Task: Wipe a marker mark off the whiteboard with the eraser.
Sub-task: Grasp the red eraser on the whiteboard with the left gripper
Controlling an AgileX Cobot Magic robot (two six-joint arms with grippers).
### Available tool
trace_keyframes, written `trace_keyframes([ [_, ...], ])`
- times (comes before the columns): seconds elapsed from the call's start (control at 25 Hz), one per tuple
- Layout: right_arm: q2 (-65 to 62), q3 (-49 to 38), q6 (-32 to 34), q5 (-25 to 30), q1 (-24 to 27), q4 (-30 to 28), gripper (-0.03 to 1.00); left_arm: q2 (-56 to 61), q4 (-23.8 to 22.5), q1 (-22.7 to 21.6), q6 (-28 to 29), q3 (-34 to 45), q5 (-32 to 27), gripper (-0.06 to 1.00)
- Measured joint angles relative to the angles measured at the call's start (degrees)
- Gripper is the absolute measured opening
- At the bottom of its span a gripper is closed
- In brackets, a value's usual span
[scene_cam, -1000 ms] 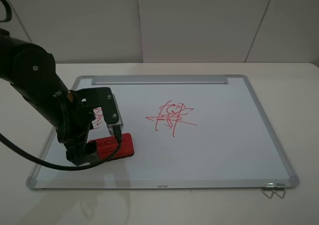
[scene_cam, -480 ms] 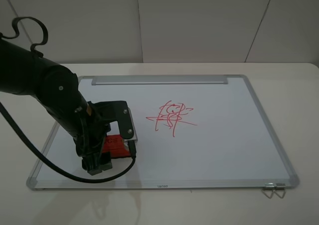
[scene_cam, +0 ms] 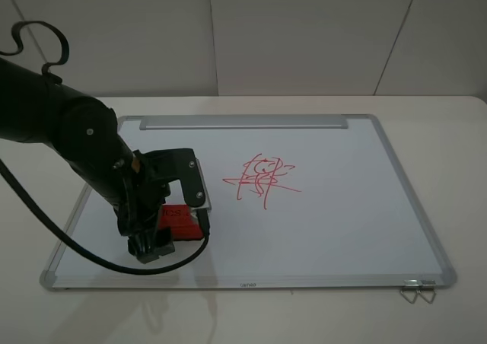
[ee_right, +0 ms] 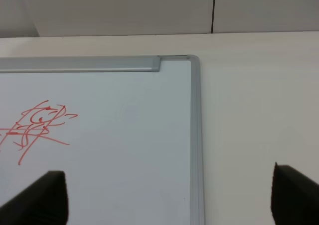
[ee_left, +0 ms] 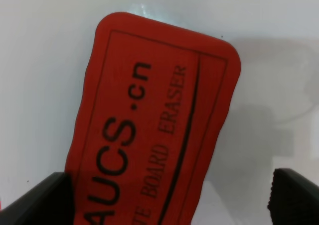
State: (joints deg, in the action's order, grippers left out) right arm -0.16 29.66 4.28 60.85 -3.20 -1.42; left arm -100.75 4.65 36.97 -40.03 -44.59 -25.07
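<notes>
the whiteboard (scene_cam: 342, 215) lies flat on the pale tabletop (scene_cam: 472, 207), its silver rail (scene_cam: 243, 122) along the far edge and a wire clip (scene_cam: 417, 291) at its near right corner

the eraser (scene_cam: 176, 216) rests red face up on the whiteboard's near left part, inside the frame. the left gripper (ee_left: 164, 200) points down at the whiteboard right over the eraser, and the black left arm (scene_cam: 76, 131) hides most of the eraser from the high camera

in the left wrist view the jaws are released, spread wide to either side of the eraser. one black finger (ee_left: 35, 200) meets the eraser's long edge in the picture, though i cannot tell whether it touches. the other finger stands clear, with bare whiteboard between it and the eraser. the eraser lies skewed between them, its print "aucs.cn" and "board eraser" readable

a large red scribble (scene_cam: 262, 178) with long crossing lines sits near the whiteboard's middle, well apart from the eraser. only a sliver of the small mark shows, at the lower left edge of the left wrist view; the left arm covers the whiteboard's left part beyond the eraser

the right gripper (ee_right: 172, 205) is outside the high view. its wrist camera looks at the whiteboard's far right corner, with the scribble off to one side. its jaws are released too, wide apart, with only whiteboard and tabletop between them
</notes>
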Motion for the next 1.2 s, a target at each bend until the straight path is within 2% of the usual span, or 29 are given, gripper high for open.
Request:
trace_keyframes([
  [0.16,0.00,0.00,0.00,0.00,0.00,0.00,0.72,1.31,-0.05,0.00,0.00,0.00,-1.41,0.78],
  [0.56,0.00,0.00,0.00,0.00,0.00,0.00,0.72,2.11,-3.46,0.00,0.00,-1.58,-2.63,0.78],
  [0.76,0.00,0.00,0.00,0.00,0.00,0.00,0.72,1.84,-3.51,0.00,0.00,-4.36,-3.39,0.78],
  [1.2,0.00,0.00,0.00,0.00,0.00,0.00,0.72,-1.41,-3.69,0.00,-2.20,-4.54,-4.24,0.78],
])
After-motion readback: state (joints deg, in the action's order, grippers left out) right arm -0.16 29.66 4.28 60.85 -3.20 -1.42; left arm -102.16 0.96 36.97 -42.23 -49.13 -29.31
